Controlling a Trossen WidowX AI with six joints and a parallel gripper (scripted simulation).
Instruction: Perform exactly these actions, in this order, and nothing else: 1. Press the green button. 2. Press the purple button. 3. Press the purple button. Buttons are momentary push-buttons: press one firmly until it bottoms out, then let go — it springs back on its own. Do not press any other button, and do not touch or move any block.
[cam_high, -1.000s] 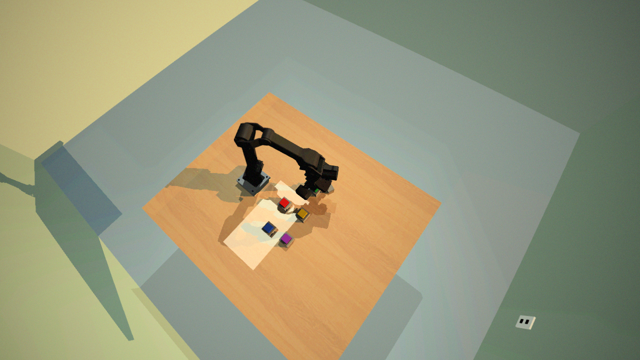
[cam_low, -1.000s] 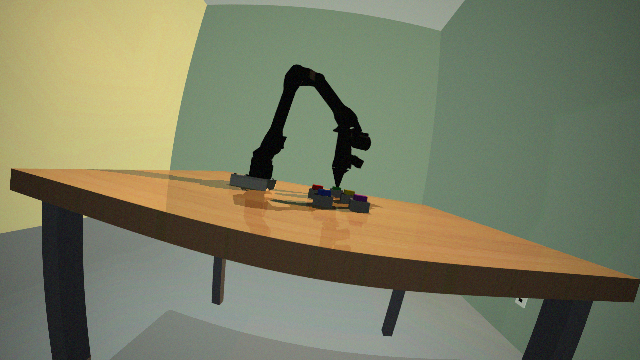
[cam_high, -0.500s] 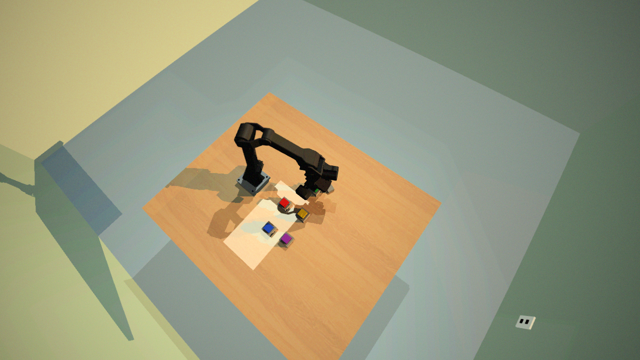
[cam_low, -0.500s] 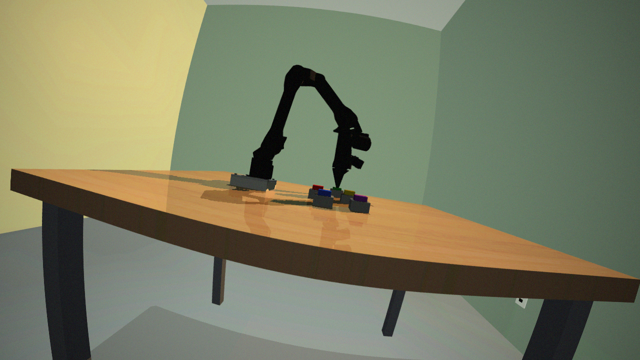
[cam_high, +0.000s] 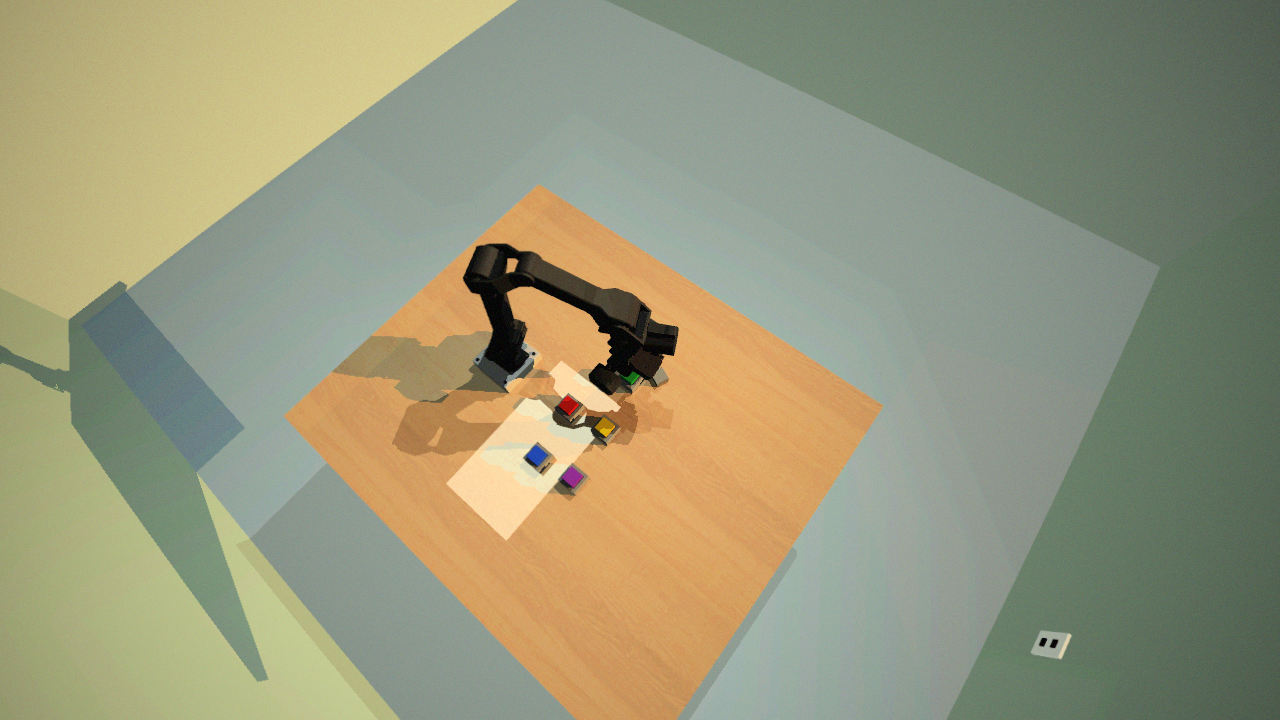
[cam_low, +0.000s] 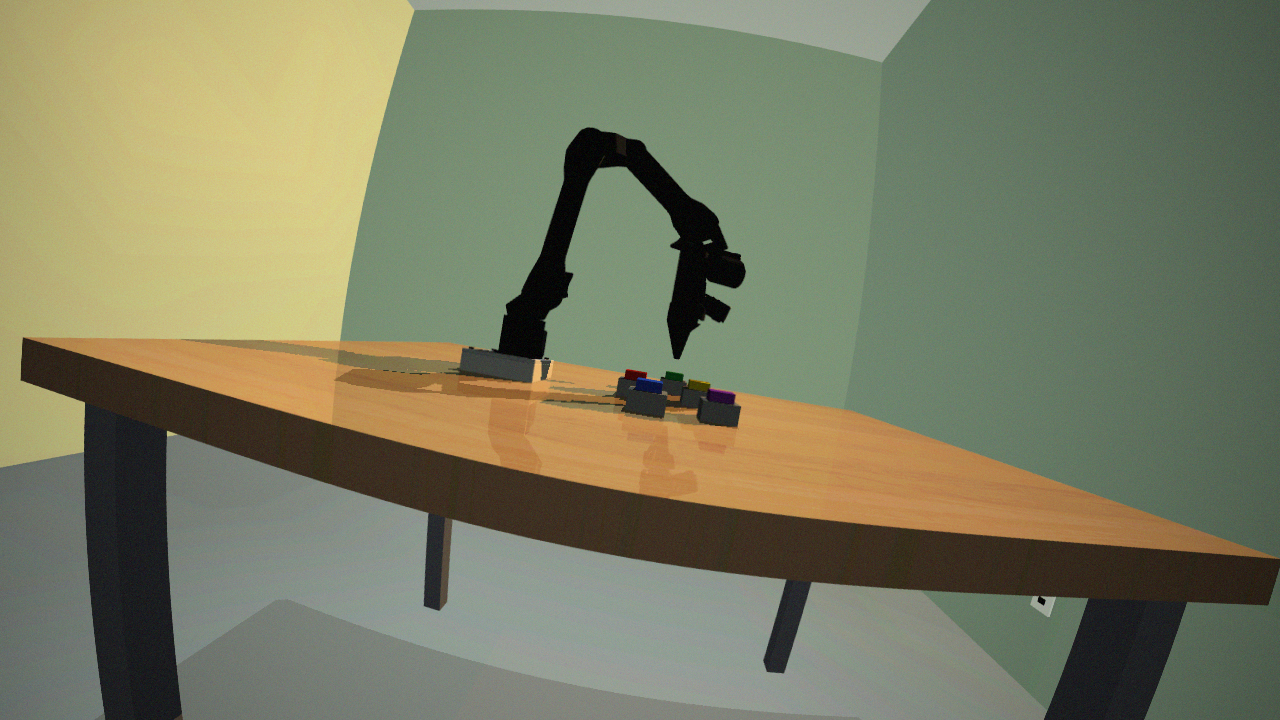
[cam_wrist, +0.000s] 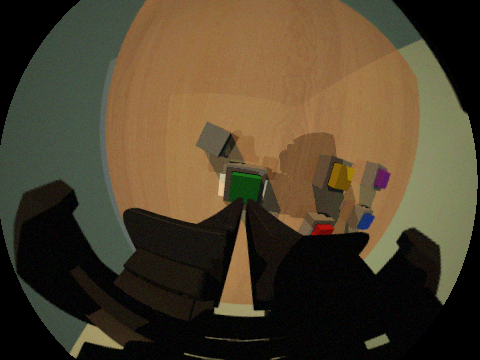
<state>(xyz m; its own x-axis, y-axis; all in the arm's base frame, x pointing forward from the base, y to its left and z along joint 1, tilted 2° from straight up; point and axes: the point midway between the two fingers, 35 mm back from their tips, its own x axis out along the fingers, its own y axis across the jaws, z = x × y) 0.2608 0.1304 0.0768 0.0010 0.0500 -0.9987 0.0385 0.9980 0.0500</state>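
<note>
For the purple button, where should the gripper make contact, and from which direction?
Contact the flat purple cap on top, coming straight down with the shut gripper, which now hangs above the green button. The cap faces upward on its grey housing, and the blue button stands close beside it, so a sideways approach risks touching it.

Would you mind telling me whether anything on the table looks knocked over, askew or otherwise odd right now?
Nothing stands out. The five buttons, green, red, yellow, blue and purple, all sit flat on the table. The shut pincer hangs above the green one, apart from it.
</note>
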